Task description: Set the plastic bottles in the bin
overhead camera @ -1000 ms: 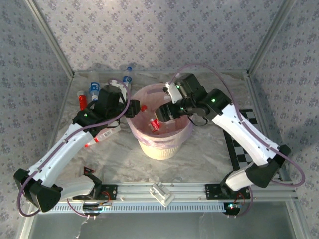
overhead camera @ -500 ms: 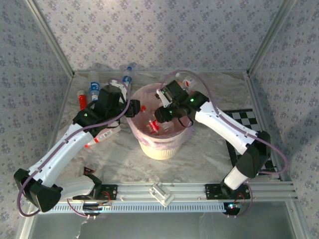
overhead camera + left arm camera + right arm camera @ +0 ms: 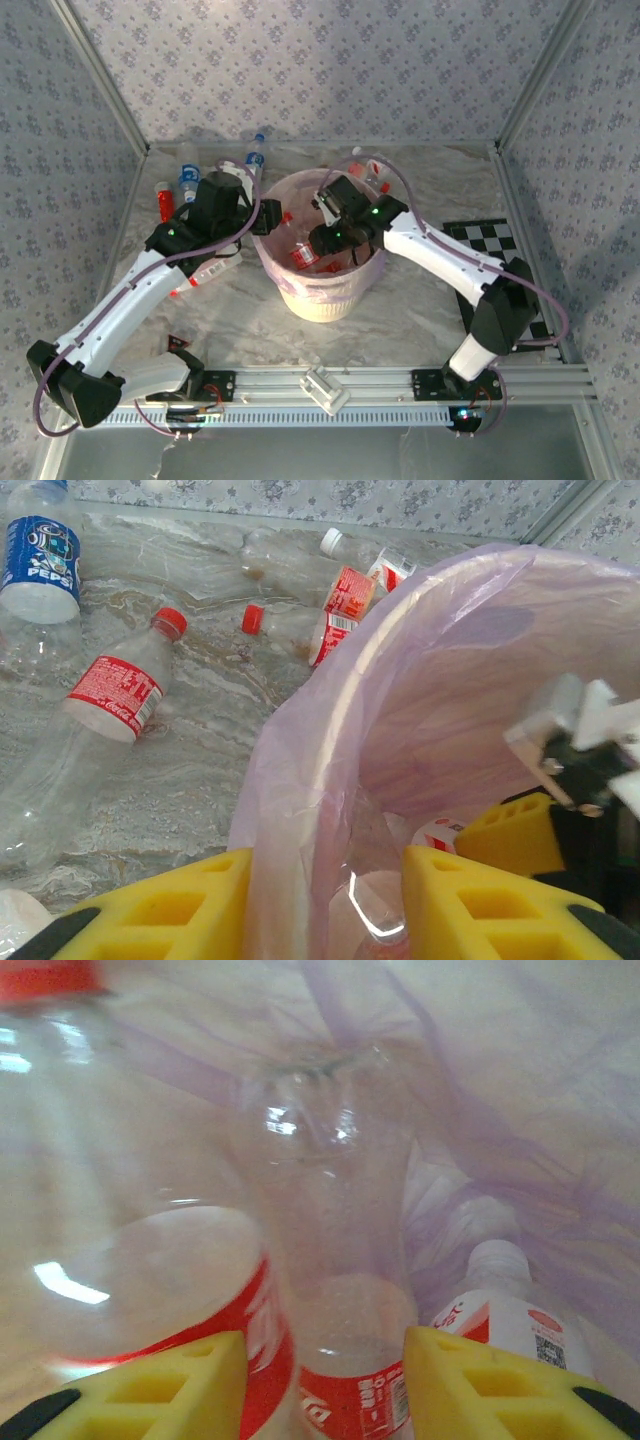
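Plastic bottles [image 3: 100, 695]: likely light, thin-walled, slick; take mid-body. Several lie on far-left desk [image 3: 230, 310]. Left fingers [image 3: 160, 910] grasp one over bin [image 3: 330, 300] rim; right fingers [image 3: 150, 1380] inside bin, grip cannot be told.

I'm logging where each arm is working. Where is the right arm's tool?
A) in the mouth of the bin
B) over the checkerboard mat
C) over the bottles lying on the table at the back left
A: seen from above, the right tool sits within the rim of the bin, and its wrist view shows the pink bag and plastic bottles close ahead.
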`<act>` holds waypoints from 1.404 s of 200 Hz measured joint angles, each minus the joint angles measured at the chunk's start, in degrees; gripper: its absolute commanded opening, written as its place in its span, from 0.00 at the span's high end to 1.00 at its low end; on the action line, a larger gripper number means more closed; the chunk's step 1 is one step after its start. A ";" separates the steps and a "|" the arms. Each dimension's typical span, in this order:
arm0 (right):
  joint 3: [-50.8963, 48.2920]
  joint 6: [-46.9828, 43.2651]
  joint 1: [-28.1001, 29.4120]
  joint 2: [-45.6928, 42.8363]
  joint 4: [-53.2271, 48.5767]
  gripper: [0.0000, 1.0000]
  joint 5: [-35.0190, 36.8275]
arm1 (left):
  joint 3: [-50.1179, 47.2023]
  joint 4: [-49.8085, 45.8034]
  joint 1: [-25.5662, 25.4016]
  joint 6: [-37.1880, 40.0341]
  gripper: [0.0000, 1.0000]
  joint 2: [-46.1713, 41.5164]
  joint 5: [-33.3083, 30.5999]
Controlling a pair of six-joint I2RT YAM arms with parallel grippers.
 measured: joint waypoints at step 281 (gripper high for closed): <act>-8.07 -2.97 -52.76 -31.15 -10.25 0.21 -22.64 | 18.14 -2.93 -11.43 9.55 0.28 19.91 7.32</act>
